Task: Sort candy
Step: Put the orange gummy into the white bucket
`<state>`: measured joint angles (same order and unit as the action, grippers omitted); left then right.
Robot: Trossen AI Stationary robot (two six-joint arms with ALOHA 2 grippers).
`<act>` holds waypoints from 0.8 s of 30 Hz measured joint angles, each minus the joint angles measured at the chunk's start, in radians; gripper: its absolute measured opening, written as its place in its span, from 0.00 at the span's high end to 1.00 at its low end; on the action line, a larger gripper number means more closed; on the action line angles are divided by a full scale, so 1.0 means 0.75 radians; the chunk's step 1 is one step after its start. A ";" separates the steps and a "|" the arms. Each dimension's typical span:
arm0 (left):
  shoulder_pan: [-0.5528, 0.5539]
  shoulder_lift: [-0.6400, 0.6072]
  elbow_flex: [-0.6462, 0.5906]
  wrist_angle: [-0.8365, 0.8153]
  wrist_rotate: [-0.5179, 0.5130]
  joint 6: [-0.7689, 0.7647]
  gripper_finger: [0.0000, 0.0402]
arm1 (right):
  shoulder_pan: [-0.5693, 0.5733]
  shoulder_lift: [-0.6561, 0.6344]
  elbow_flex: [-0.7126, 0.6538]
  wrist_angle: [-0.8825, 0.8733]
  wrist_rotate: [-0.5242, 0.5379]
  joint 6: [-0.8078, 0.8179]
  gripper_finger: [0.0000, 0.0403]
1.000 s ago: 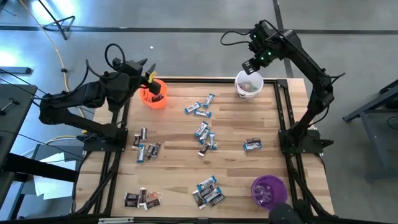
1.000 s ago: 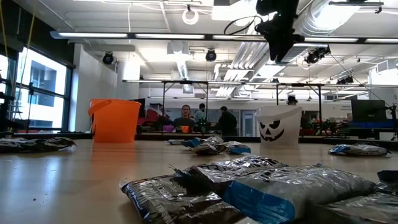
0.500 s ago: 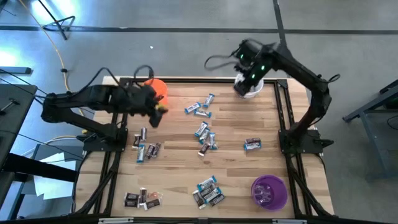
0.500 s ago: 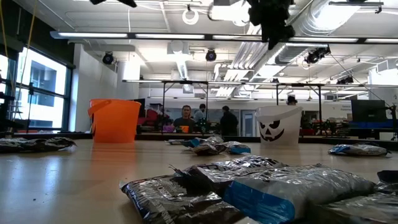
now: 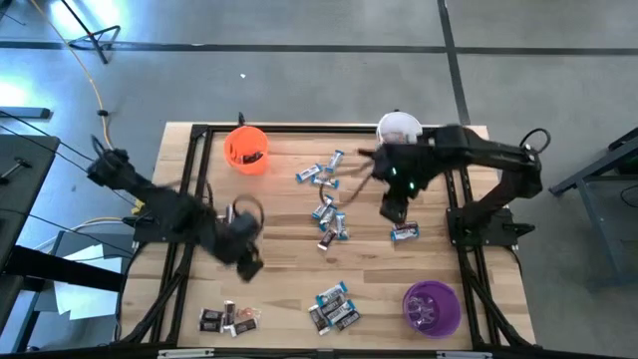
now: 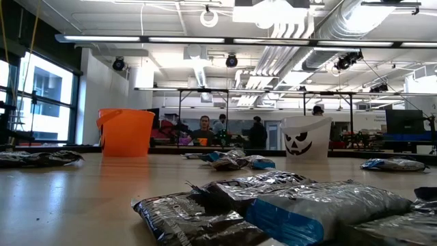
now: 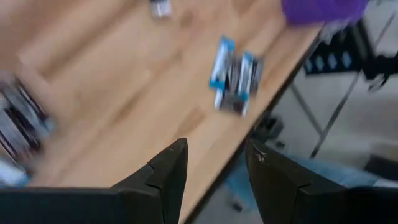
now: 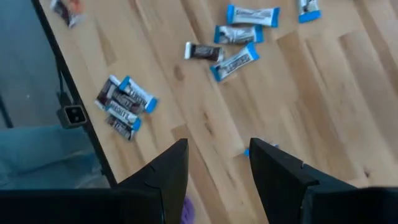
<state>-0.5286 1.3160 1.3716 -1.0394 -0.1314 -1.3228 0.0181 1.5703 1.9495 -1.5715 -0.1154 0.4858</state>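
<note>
The candy (image 5: 329,222) lies in loose clusters on the wooden tabletop (image 5: 289,204), still unsorted, and the three cups stand at the rim, apparently so each can take one kind: the orange cup (image 5: 246,149) and white cup (image 5: 399,128) at the far edge, the purple cup (image 5: 431,307) at a near corner.

The right tool (image 5: 391,212) hangs well above the tabletop, empty, its two dark fingers (image 8: 163,180) apart with bare wood between them. A dark piece and a blue-and-white one lie just beside it, toward the purple cup, and the central cluster sits near it on its other side. It looks poised to pick one of these, though which I cannot tell.

The left tool (image 5: 246,261) is also well above the tabletop and empty, fingers (image 7: 163,177) apart. A cluster of dark and blue pieces (image 5: 234,239) lies just beside it toward the orange cup, and another group (image 5: 227,319) lies near it at the tabletop's near edge.

The pieces are small, flat, crinkled wrappers, far smaller than a cup: many blue-and-white, others dark brown or black with shiny foil. In the low view the nearest ones (image 6: 273,208) overlap, so taking only one will probably need a careful pinch.
</note>
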 joint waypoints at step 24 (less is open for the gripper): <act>-0.467 0.417 0.000 -0.036 0.103 0.779 0.63 | 0.528 -0.009 0.000 0.066 0.469 0.811 0.59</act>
<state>-0.8785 1.6286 1.3716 -1.0667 -0.0540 -0.7383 0.4138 1.5635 1.9495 -1.5223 0.2363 1.0937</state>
